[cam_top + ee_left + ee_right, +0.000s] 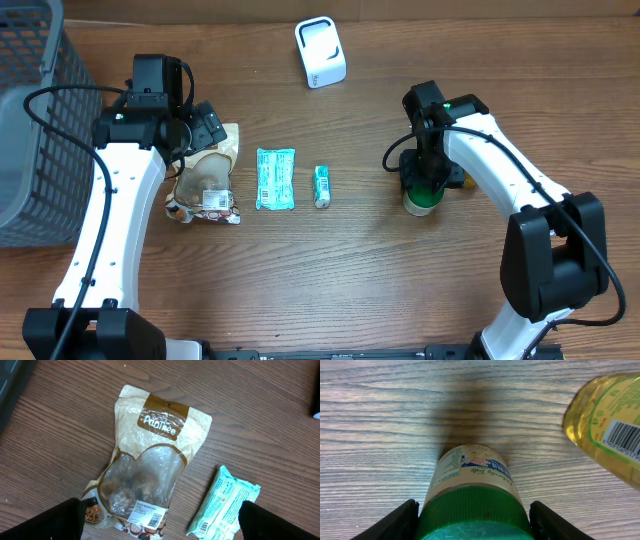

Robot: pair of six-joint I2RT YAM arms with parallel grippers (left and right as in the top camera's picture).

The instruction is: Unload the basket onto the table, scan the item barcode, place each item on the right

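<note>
We see the right hand [474, 510] straight over a jar [470, 472] that stands upright on the counter [350, 280] at the right. Its two dark fingers [395, 522] flank the jar's ribbed green lid [472, 515], one close against each side. We cannot tell whether they already press on it. The jar's pale label carries a blue band with white lettering and a block of small print, all too blurred to read. Just beside the jar, on its right, lies a yellow bottle [607, 425] with a white barcode patch and green-edged label. The digits under the bars are not clear enough to give.

The left hand [160, 525] hangs wide open above a pouch [150, 460] at the left of the counter, holding nothing. The pouch is cream with a brown band bearing pale script that we cannot read with certainty, a clear window, and a white barcode sticker [147, 517] at its near end.

To the right of the pouch lie a teal packet [275, 178] and then a small tube [322, 186], each apart from its neighbour. A white scanner [320, 52] stands at the far edge, well apart from the jar. A grey wire basket [30, 130] fills the left edge.
</note>
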